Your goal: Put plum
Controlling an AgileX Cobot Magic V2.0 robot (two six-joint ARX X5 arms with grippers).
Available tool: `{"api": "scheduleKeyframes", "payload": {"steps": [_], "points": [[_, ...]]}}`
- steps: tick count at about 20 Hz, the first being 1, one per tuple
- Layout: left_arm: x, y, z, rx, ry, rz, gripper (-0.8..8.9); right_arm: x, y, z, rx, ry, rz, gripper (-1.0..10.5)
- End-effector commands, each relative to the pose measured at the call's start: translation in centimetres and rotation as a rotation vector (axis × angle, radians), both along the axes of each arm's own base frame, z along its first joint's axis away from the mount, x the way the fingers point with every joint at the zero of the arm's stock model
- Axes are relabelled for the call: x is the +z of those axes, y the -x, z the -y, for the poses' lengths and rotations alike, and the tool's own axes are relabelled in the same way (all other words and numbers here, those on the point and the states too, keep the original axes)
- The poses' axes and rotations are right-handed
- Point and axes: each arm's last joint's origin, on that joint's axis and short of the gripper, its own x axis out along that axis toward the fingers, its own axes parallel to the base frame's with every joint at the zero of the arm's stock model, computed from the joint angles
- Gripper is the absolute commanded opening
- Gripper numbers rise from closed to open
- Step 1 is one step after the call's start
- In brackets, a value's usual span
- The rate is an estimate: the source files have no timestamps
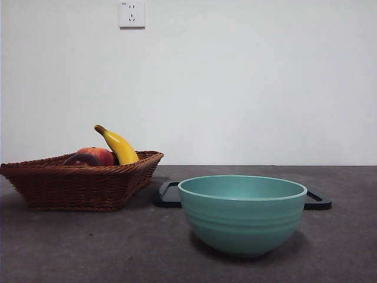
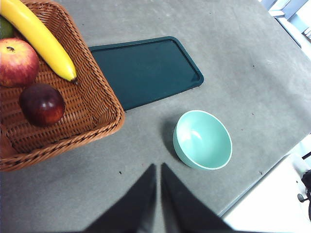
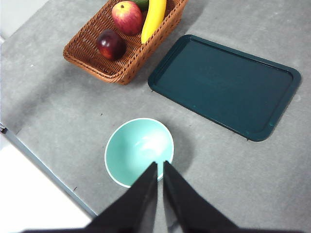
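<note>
Dark maroon plum (image 2: 42, 104), too round for any long axis, sits in the wicker basket (image 2: 99, 119) with an apple (image 2: 17, 62) and banana (image 2: 41, 39); the bowl (image 2: 202, 140) and tray (image 2: 146, 70) hold nothing. Both the left gripper (image 2: 158, 171) and right gripper (image 3: 160, 168) have their jaws nearly together.

We count one plum (image 3: 111, 44), one apple (image 3: 127, 16), one banana (image 3: 153, 17), one basket (image 3: 99, 65), one bowl (image 3: 138, 150), one tray (image 3: 224, 85).

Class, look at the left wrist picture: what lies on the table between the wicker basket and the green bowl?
Nothing: in the left wrist view only bare grey table separates the wicker basket from the green bowl. The dark tray sits off to one side.
</note>
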Motion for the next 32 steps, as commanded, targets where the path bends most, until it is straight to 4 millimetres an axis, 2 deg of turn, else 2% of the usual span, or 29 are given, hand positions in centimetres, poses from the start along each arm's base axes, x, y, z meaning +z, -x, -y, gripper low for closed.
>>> {"api": "scheduleKeyframes", "payload": {"steps": [1, 2, 4, 12, 16, 19, 27, 29, 32], "points": [[0.7, 0.0, 0.0, -0.017, -0.003, 0.038, 2.85, 0.6, 0.0, -0.1, 0.013, -0.001, 0.030, 2.3], [0.7, 0.0, 0.0, -0.017, -0.003, 0.038, 3.79, 0.6, 0.0, -0.1, 0.013, -0.001, 0.030, 3.2], [0.7, 0.0, 0.0, -0.016, -0.003, 0.038, 4.76, 0.6, 0.0, -0.1, 0.013, -0.001, 0.030, 3.8], [0.7, -0.1, 0.0, -0.008, -0.006, 0.036, 4.87, 0.6, 0.0, -0.1, 0.012, -0.002, 0.029, 3.8], [0.7, -1.5, 0.0, 0.087, -0.020, 0.039, 4.88, 0.6, 0.0, -0.1, 0.008, -0.005, 0.026, 3.8], [0.5, -3.7, 0.4, 0.119, -0.004, 0.030, 4.92, 0.6, 0.0, -0.1, 0.008, -0.005, 0.026, 3.8], [-1.6, -11.8, 2.9, 0.200, -0.179, -0.084, 4.91, 0.5, -0.2, -0.1, 0.003, 0.001, 0.019, 3.8], [-2.4, -13.9, 3.7, 0.204, -0.225, -0.117, 4.91, 0.5, -0.4, -0.1, 0.003, 0.002, 0.013, 3.8], [-4.8, -16.6, 4.9, 0.189, -0.284, -0.188, 4.91, 0.4, -0.7, -0.2, 0.003, 0.004, 0.003, 3.8]]}}
